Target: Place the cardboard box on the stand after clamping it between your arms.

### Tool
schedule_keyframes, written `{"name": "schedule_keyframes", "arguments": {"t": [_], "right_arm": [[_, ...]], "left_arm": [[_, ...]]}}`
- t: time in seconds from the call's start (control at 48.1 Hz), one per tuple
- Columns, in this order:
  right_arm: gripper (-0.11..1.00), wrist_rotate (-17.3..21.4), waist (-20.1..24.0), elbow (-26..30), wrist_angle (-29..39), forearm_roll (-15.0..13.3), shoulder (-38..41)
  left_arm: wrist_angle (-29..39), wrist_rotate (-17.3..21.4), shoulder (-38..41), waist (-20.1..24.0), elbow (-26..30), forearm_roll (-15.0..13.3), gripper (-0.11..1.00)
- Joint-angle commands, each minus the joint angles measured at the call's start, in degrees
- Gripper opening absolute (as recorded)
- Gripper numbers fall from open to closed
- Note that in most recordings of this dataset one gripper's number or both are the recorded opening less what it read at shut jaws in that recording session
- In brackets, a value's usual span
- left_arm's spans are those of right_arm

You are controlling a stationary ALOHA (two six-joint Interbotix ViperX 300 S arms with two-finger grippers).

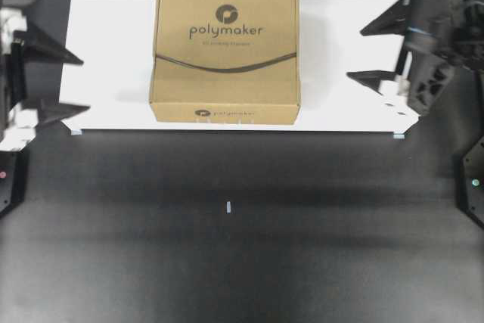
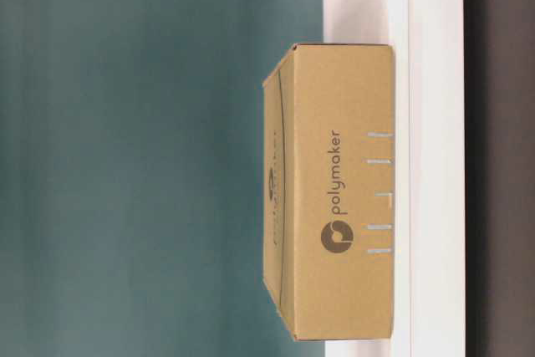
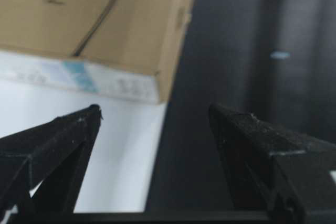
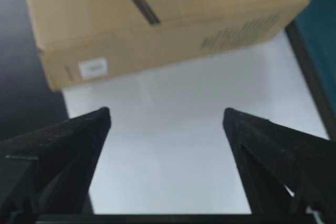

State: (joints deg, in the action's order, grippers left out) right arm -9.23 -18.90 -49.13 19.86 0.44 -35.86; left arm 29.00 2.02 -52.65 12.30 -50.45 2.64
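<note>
The brown cardboard box, printed "polymaker", rests flat on the middle of the white stand. It also shows as the box, box and box. My left gripper hangs open at the stand's left end, well clear of the box, with nothing between its fingers. My right gripper stands open over the stand's right end, also apart from the box. In the wrist views the left gripper and right gripper both show wide empty gaps.
Dark tabletop lies in front of the stand, with a small white mark on it. Light-blue feet show under the stand's front corners. A teal wall runs behind the stand.
</note>
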Motion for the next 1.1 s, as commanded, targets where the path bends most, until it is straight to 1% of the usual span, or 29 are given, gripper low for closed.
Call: {"name": "schedule_keyframes", "arguments": {"t": [0.0,0.187,0.333,0.416,0.541,0.603,0.666,0.77,0.895,1.082], "right_arm": [[0.82,1.41,4.57,-1.49,-2.99,0.09,-3.87],[0.82,1.76,10.63,-4.66,-5.45,0.09,-11.95],[0.82,2.72,16.08,-6.5,-5.63,0.35,-17.14],[0.82,4.66,18.63,-7.29,-5.8,0.79,-19.25],[0.82,9.14,21.62,-8.96,-6.94,0.88,-21.88],[0.82,10.72,22.59,-9.67,-7.73,0.88,-22.76],[0.82,11.43,23.38,-10.2,-8.88,0.79,-23.55],[0.82,11.6,24.35,-10.99,-11.16,0.79,-24.52],[0.82,11.6,24.43,-11.69,-13.54,0.79,-24.87],[0.82,11.87,24.35,-12.66,-14.5,0.79,-24.87]], "left_arm": [[-1.76,-0.53,-1.67,-2.11,-0.09,0.09,0.8],[-6.24,-3.43,-4.92,-8.09,-1.67,0.09,0.8],[-9.05,-4.92,-6.59,-10.99,-2.81,0.09,0.8],[-9.58,-4.92,-7.29,-11.25,-3.25,0.09,0.8],[-9.67,-4.92,-8.17,-11.25,-3.43,0.09,0.8],[-9.67,-4.92,-8.7,-11.25,-3.78,0.09,0.8],[-9.67,-4.83,-9.32,-11.16,-4.04,0.09,0.8],[-10.2,-4.83,-10.2,-11.25,-4.31,0.09,0.8],[-11.16,-4.83,-11.43,-11.16,-4.66,0.09,0.8],[-13.36,-4.92,-12.66,-11.25,-5.71,0.09,0.8]]}}
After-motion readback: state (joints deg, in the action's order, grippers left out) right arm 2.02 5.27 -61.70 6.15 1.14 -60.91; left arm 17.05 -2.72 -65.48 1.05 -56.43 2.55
